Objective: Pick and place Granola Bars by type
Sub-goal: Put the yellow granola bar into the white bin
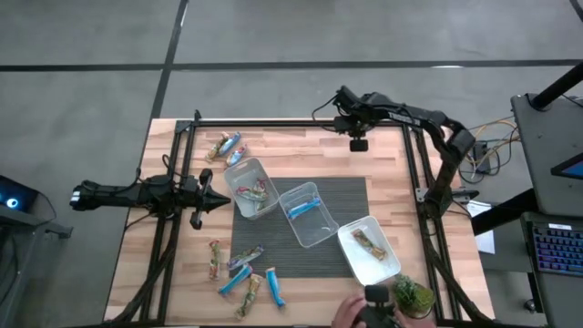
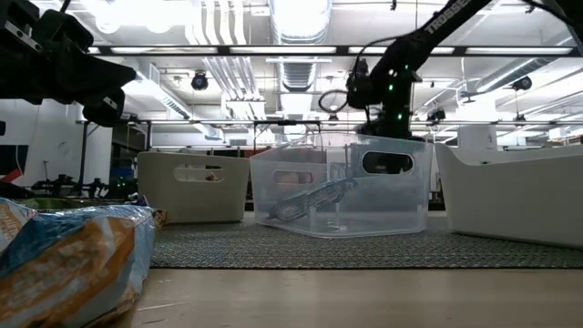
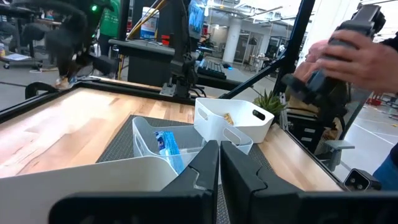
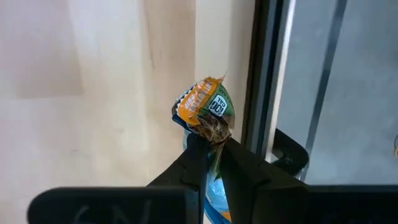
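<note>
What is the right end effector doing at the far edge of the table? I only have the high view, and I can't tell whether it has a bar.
Observer: The right wrist view shows the right end effector shut on a granola bar, pinched near one end of its wrapper.
Operator: Which type is it?
Observer: That end of the wrapper has orange and green print, and some blue shows lower down.
Operator: And the left arm?
Observer: The left wrist view shows the left end effector shut and empty.
</note>
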Controlling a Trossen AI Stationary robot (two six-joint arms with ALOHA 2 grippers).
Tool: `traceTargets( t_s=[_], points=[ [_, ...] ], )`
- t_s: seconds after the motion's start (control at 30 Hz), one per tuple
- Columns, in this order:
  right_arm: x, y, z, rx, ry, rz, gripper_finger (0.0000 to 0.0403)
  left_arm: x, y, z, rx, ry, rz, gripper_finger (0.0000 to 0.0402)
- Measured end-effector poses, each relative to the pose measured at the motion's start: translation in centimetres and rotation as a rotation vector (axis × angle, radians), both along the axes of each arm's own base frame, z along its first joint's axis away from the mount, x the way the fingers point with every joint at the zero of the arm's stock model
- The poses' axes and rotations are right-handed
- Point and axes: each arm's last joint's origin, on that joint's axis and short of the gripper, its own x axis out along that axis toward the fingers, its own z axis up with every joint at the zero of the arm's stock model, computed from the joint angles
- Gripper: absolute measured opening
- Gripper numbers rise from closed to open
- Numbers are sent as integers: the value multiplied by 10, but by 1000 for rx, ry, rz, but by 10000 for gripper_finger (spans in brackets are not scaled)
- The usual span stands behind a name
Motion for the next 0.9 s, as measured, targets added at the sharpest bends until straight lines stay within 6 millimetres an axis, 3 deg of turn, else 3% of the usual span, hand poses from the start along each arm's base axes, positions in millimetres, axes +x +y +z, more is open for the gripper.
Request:
traceTargets(
  t_s=[0.23,0.57,0.9],
  points=[
    [-3,30,39,7,-124,-26,31,0,0,0,0,-1,0,0],
    [-16,91,98,72,-344,-38,31,0,0,0,0,0,0,0],
    [-35,141,129,141,-447,-56,31,0,0,0,0,0,0,0]
  ],
)
